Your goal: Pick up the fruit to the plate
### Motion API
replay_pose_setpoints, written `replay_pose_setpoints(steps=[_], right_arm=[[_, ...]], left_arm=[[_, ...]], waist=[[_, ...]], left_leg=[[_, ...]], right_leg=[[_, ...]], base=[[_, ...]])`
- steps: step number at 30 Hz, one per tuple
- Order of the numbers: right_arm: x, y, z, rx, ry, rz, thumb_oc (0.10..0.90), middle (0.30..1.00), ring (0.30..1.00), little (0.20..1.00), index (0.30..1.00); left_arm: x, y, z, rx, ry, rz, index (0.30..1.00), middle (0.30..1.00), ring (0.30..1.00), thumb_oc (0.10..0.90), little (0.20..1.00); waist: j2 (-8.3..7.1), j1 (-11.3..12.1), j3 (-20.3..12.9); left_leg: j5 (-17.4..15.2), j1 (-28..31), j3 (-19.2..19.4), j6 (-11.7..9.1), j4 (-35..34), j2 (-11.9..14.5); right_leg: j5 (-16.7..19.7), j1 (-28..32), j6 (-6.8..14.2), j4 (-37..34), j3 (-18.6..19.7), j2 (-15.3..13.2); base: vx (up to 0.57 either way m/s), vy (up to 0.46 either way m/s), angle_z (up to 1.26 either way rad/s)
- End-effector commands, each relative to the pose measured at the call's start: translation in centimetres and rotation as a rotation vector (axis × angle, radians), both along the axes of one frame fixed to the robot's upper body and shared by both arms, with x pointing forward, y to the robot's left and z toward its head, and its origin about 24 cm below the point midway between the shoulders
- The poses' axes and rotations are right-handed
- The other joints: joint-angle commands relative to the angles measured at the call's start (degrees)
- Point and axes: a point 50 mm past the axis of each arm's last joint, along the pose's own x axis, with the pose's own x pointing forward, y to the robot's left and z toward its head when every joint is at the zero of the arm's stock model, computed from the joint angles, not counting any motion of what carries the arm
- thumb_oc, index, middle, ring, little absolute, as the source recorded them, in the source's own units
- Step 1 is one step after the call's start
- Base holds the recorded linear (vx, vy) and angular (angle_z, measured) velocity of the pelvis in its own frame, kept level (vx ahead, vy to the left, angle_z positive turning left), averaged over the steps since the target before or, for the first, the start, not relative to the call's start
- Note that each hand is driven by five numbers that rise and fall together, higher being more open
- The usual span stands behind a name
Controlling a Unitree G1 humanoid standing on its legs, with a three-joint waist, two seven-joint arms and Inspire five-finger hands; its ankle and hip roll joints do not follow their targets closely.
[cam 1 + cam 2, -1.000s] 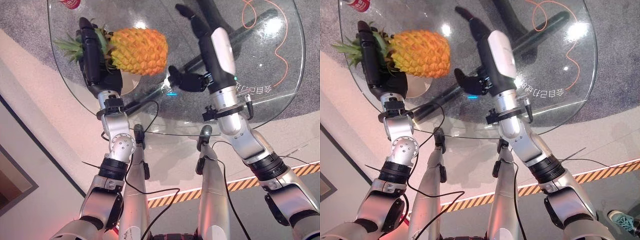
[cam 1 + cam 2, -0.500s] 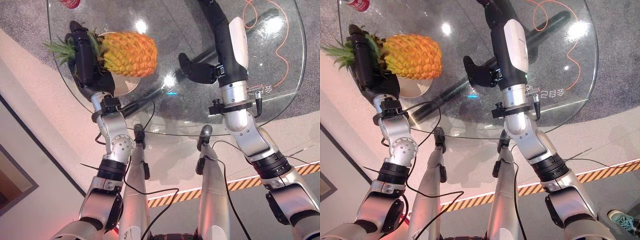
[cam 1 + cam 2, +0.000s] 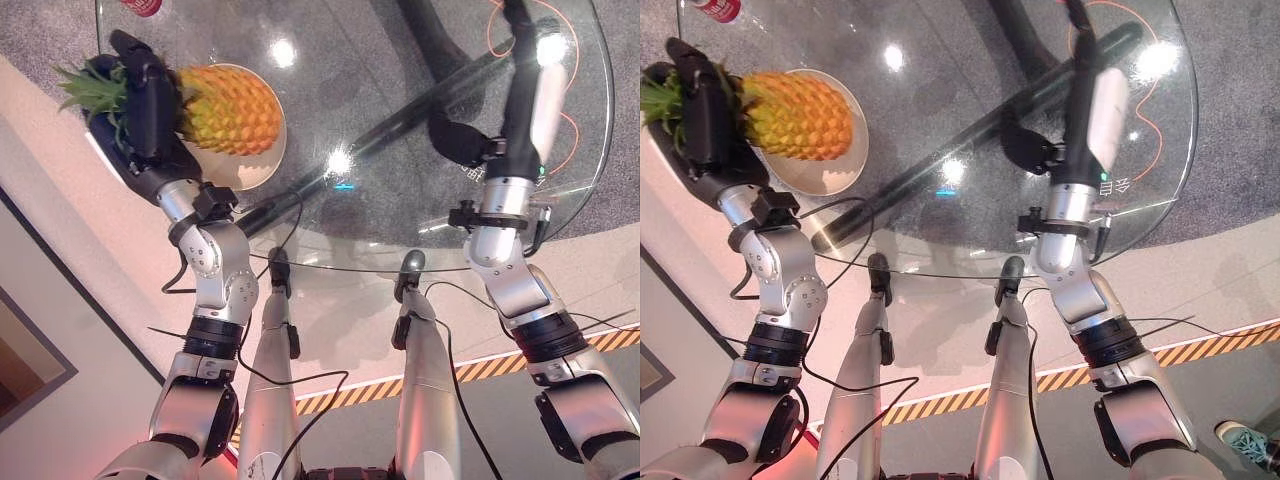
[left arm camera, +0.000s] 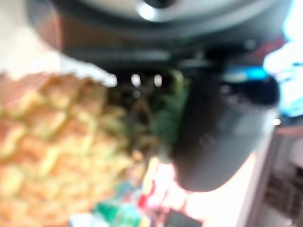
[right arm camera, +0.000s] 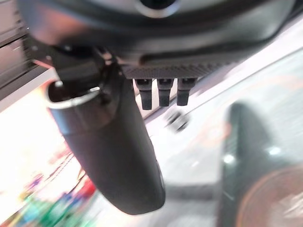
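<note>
Pineapple (image 3: pixel 228 108) carried leftward and now over the plate (image 3: pixel 262 165), lying on its side; a second ago already over it, slightly further right. Left robot hand (image 3: pixel 140 100) clamped at the crown end, fingers curled round the leaves. Still held above the plate, not resting on it. Right robot hand (image 3: pixel 505 90) swung away to the far right, holding nothing, fingers straight. Setting down and release still left, by the look of it.
</note>
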Motion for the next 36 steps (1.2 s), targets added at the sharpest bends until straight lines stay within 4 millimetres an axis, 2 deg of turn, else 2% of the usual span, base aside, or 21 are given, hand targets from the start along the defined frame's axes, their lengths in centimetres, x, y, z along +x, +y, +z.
replay_pose_setpoints(steps=[1,5,11,14,18,20,24,25,26,27,29,30,32,36], right_arm=[[-1.4,-1.9,4.3,0.121,-0.249,-0.064,0.800,0.900,0.900,0.900,0.900],[-1.2,-4.2,3.6,0.230,-0.236,-0.168,0.800,0.900,0.900,0.900,0.900],[-0.9,-8.5,1.3,0.449,-0.180,-0.333,0.800,0.900,0.900,0.900,0.900],[-0.8,-9.6,0.3,0.521,-0.153,-0.365,0.800,0.900,0.900,0.900,0.900],[-0.5,-11.5,-2.1,0.679,-0.084,-0.429,0.800,0.900,0.900,0.900,0.900],[-0.6,-12.6,-4.1,0.790,-0.038,-0.466,0.800,0.900,0.900,0.900,0.900],[-0.8,-14.2,-6.1,0.867,0.039,-0.525,0.800,0.900,0.900,0.900,0.900],[-1.3,-15.3,-7.9,0.929,0.099,-0.569,0.800,0.900,0.900,0.900,0.900],[-1.5,-15.7,-8.6,0.952,0.119,-0.582,0.800,0.900,0.900,0.900,0.900],[-1.8,-16.1,-9.4,0.985,0.141,-0.592,0.800,0.900,0.900,0.900,0.900],[-1.9,-16.3,-9.7,1.008,0.149,-0.596,0.800,0.900,0.900,0.900,0.900],[-2.4,-16.7,-11.1,1.065,0.194,-0.617,0.800,0.900,0.900,0.900,0.900],[-2.9,-17.0,-12.4,1.096,0.237,-0.638,0.800,0.900,0.900,0.900,0.900],[-3.3,-17.2,-13.7,1.130,0.316,-0.657,0.800,0.900,0.900,0.900,0.900]], left_arm=[[-3.3,1.6,6.3,0.100,-0.368,0.181,0.300,0.300,0.300,0.100,0.200],[-3.1,2.1,6.3,0.098,-0.352,0.242,0.300,0.300,0.300,0.100,0.200],[-2.7,2.7,6.6,0.116,-0.323,0.365,0.300,0.300,0.300,0.100,0.200],[-2.5,2.8,6.8,0.126,-0.313,0.403,0.300,0.300,0.300,0.100,0.200],[-1.9,2.7,7.3,0.173,-0.288,0.495,0.300,0.300,0.300,0.100,0.200],[-1.5,2.4,7.6,0.230,-0.270,0.559,0.300,0.300,0.300,0.100,0.200],[-1.1,2.3,8.3,0.284,-0.255,0.603,0.300,0.300,0.300,0.100,0.200],[-0.8,2.3,8.3,0.312,-0.239,0.614,0.300,0.300,0.300,0.100,0.200],[-0.7,2.2,8.4,0.321,-0.237,0.620,0.300,0.300,0.300,0.100,0.200],[-0.6,2.2,8.5,0.334,-0.234,0.624,0.300,0.300,0.300,0.100,0.200],[-0.6,2.1,8.7,0.338,-0.237,0.627,0.300,0.300,0.300,0.100,0.200],[-0.4,2.0,8.9,0.355,-0.226,0.625,0.300,0.300,0.300,0.100,0.200],[-0.1,2.0,8.8,0.365,-0.208,0.616,0.300,0.300,0.300,0.100,0.200],[0.3,1.8,9.1,0.394,-0.192,0.613,0.300,0.300,0.300,0.100,0.200]], waist=[[-2.03,0.02,-0.83],[-2.08,-0.09,-0.83],[-2.32,-0.08,-0.83],[-2.41,-0.03,-0.83],[-2.61,-0.07,-0.83],[-2.72,0.01,-0.83],[-2.68,0.14,-0.83],[-2.56,0.44,-0.83],[-2.56,0.52,-0.83],[-2.58,0.62,-0.83],[-2.62,0.63,-0.83],[-2.75,0.74,-0.83],[-2.81,0.88,-0.83],[-3.02,0.63,-0.83]], left_leg=[[-4.52,-0.42,-0.24,0.85,4.15,-1.50],[-4.68,-0.33,-0.02,0.76,4.23,-1.33],[-5.30,0.27,0.13,0.49,4.18,-1.01],[-5.26,0.18,0.13,0.43,4.23,-0.96],[-4.84,-0.36,0.27,0.40,4.15,-0.80],[-5.36,-0.10,0.20,0.27,4.37,-0.68],[-4.85,-0.61,0.16,0.36,4.43,-0.75],[-5.52,-0.03,0.15,0.35,4.59,-0.55],[-5.56,-0.04,0.14,0.38,4.59,-0.54],[-5.59,-0.12,0.09,0.41,4.65,-0.50],[-5.04,-0.74,0.05,0.50,4.63,-0.57],[-5.15,-0.85,-0.11,0.56,4.80,-0.53],[-5.89,-0.41,-0.24,0.58,5.09,-0.44],[-5.46,-1.08,-0.33,0.81,5.28,-0.54]], right_leg=[[2.81,3.26,-0.68,-5.97,-2.63,2.87],[2.71,3.34,-0.72,-5.89,-2.68,2.98],[2.09,3.98,-0.73,-5.82,-2.81,3.26],[2.16,3.90,-0.76,-5.74,-2.93,3.27],[2.67,3.36,-0.95,-5.92,-3.00,3.31],[2.25,3.61,-1.03,-5.75,-2.98,3.46],[2.65,3.27,-1.25,-5.87,-2.97,3.42],[1.98,3.84,-1.21,-5.59,-3.05,3.48],[1.98,3.86,-1.21,-5.61,-3.06,3.49],[2.00,3.85,-1.21,-5.66,-3.08,3.49],[2.57,3.33,-1.28,-5.84,-3.09,3.42],[2.63,3.33,-1.28,-5.87,-3.12,3.48],[2.10,3.73,-1.23,-5.60,-3.12,3.76],[2.66,3.19,-1.28,-5.69,-2.99,3.89]], base=[[0.00,0.000,0.00],[0.00,0.000,0.00],[0.00,0.000,0.00],[0.00,0.000,0.00],[0.00,0.000,0.00],[0.00,0.000,0.00],[0.00,0.000,0.00],[0.00,0.000,0.00],[0.00,0.000,0.00],[0.00,0.000,0.00],[-0.01,-0.018,0.00],[0.00,-0.045,-0.01],[0.01,-0.028,-0.01],[0.00,0.000,0.00]])
